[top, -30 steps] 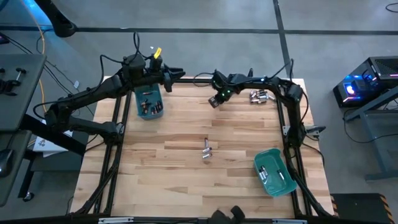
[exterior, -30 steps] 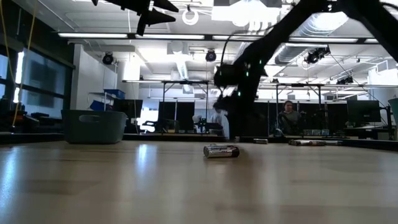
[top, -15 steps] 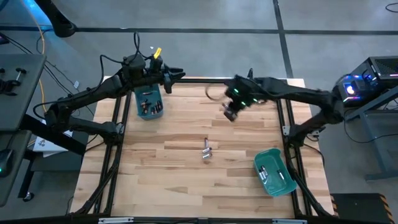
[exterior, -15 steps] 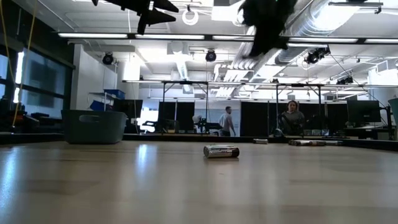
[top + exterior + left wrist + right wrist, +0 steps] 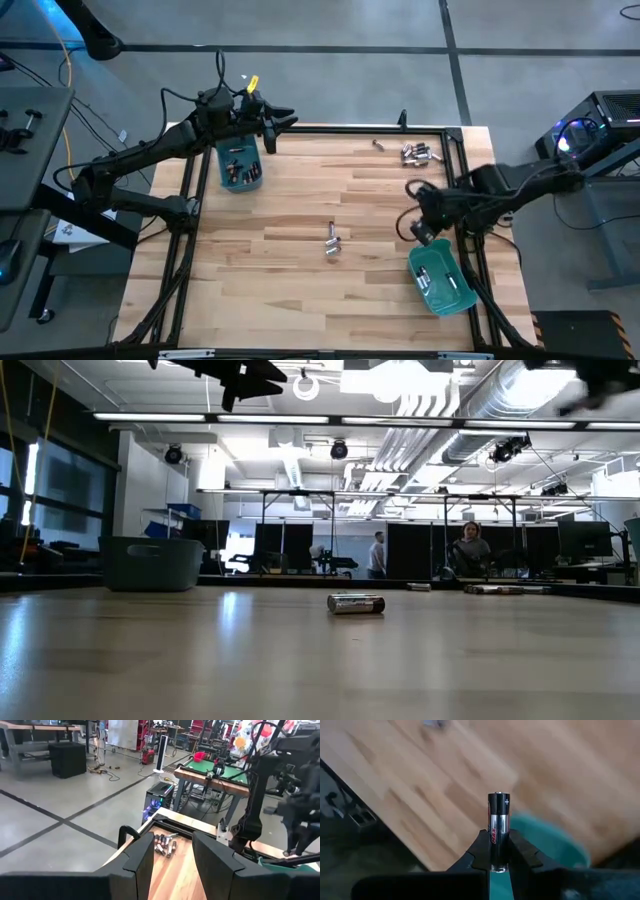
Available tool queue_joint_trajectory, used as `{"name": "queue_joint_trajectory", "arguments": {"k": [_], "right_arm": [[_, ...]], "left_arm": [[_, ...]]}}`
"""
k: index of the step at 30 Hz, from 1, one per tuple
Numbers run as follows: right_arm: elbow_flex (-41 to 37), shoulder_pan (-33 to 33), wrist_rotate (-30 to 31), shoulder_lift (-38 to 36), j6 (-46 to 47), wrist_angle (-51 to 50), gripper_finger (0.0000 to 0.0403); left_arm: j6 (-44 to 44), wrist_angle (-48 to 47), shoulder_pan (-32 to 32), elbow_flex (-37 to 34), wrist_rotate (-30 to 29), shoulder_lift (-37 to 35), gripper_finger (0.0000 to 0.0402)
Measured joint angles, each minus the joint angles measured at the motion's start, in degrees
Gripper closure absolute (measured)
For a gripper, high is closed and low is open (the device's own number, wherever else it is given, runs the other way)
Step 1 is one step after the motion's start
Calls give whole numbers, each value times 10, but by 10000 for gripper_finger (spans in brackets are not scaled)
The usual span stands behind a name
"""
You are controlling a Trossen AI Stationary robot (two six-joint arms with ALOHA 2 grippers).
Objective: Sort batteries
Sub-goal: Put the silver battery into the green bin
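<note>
Standing over the far edge of the right-hand teal bin [image 5: 441, 277], the right gripper [image 5: 421, 232] has its jaws clamped on one battery [image 5: 498, 831], pinched low with most of its length free. From here it could tip out or land on the desk [image 5: 290, 290] if let go short of the rim. The left gripper [image 5: 272, 128] waits with jaws apart above the far-left teal bin [image 5: 240, 165]; loose batteries [image 5: 420, 154] lie far right, three more [image 5: 333, 240] mid-desk.
</note>
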Motion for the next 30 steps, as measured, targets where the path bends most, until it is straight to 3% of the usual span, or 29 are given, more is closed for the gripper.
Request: {"name": "queue_joint_trajectory", "arguments": {"k": [6, 13, 21, 30], "right_arm": [[-161, 36, -116, -54, 125, 67, 382], [-287, 68, -218, -64, 184, 227, 382], [-372, 97, -232, -64, 270, 259, 382], [-408, 97, -210, -63, 272, 294, 359]], "left_arm": [[1, 0, 0, 0, 0, 0, 273], [-7, -1, 0, 0, 0, 0, 273], [-9, -1, 0, 0, 1, 0, 273], [-10, 0, 0, 0, 2, 0, 273]]}}
